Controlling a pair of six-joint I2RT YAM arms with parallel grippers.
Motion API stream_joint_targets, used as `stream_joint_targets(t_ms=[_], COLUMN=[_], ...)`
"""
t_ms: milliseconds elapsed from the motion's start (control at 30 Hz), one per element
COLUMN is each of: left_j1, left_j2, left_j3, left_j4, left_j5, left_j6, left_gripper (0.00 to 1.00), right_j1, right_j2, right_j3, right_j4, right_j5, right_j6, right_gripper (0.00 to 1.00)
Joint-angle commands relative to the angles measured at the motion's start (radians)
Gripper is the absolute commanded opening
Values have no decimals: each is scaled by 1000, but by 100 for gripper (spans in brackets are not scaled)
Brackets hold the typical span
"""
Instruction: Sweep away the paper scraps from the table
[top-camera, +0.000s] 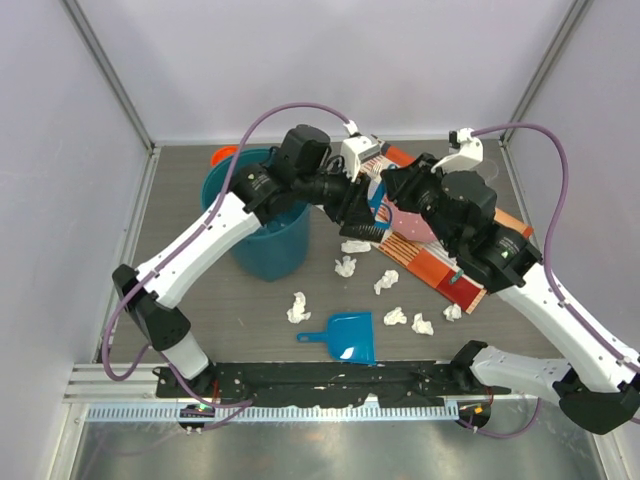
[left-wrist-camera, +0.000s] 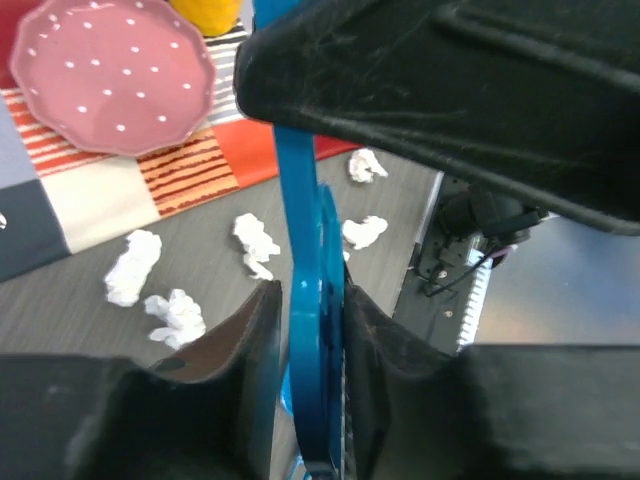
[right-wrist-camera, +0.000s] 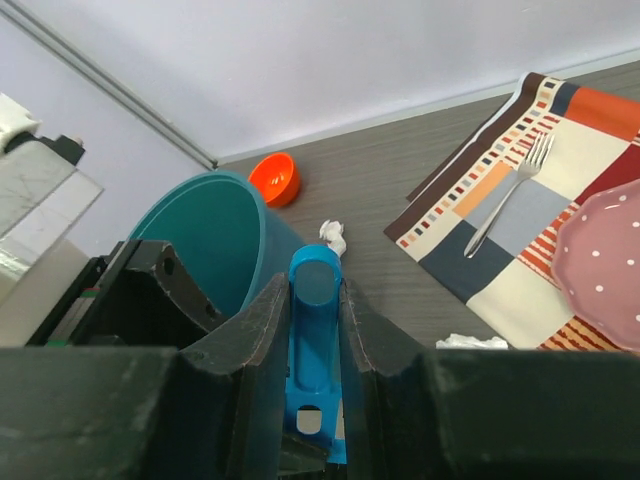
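Observation:
Several white paper scraps (top-camera: 298, 307) lie on the dark grey table (top-camera: 240, 320) between the teal bin and the placemat; some also show in the left wrist view (left-wrist-camera: 132, 265). My left gripper (top-camera: 362, 215) and right gripper (top-camera: 397, 188) meet above the placemat's near-left edge. In the left wrist view the left gripper (left-wrist-camera: 310, 292) is shut on the flat body of a blue brush (left-wrist-camera: 305, 200). In the right wrist view the right gripper (right-wrist-camera: 315, 285) is shut on the brush's round-ended handle (right-wrist-camera: 317, 330). A blue dustpan (top-camera: 350, 335) lies on the table near the front.
A teal bin (top-camera: 268, 235) stands at the left under the left arm. A small orange bowl (right-wrist-camera: 275, 178) sits behind it. A striped patchwork placemat (top-camera: 440, 275) at the right carries a pink dotted plate (left-wrist-camera: 115, 75) and a fork (right-wrist-camera: 505, 200). Pale walls surround the table.

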Motion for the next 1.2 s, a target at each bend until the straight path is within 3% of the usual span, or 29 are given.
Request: stream_joint_targets(t_ms=[0,67,133,167,200,233,267,400,633,667,733,1000,1100,1133,1167], left_j1=[15,16,16,19,25,28,39,44,42,44,41,42,41,42,41], left_j2=[-9,-18,-37,-44,-52,-61,-81,-126,-170,-175,-181,-205,-207,-207,-205], left_j3=[27,4,-22,-30,-36,-50,-57,-96,-120,-123,-123,-120,-117,-114,-114], left_j4=[74,74,71,68,63,47,39,-16,-134,-165,-182,-276,-285,-283,-285], left_j5=[126,142,137,139,154,171,221,301,410,418,412,426,430,435,438], left_j6=[-20,-19,5,16,33,62,81,180,320,347,366,457,464,463,464], left_gripper=[18,0,0,0,0,0,0,0,0,0,0,0,0,0,0], right_j1=[0,0,0,0,0,0,-1,-10,-15,-15,-15,-15,-15,-14,-15], right_j2=[-11,-8,1,6,11,11,-1,-69,-2,6,41,93,127,133,144], right_j3=[-5,1,18,53,79,104,147,207,336,336,343,414,429,428,426], right_j4=[62,71,62,50,26,-43,-79,-149,-333,-347,-390,-475,-519,-531,-545], right_j5=[-55,-73,-123,-200,-238,-272,-361,-546,-844,-857,-860,-920,-941,-955,-981], right_j6=[20,0,-52,-158,-217,-284,-393,-498,-590,-590,-633,-702,-716,-719,-728], right_gripper=[1,1,4,16,38,74,85,85,87,71,64,86,81,71,68])
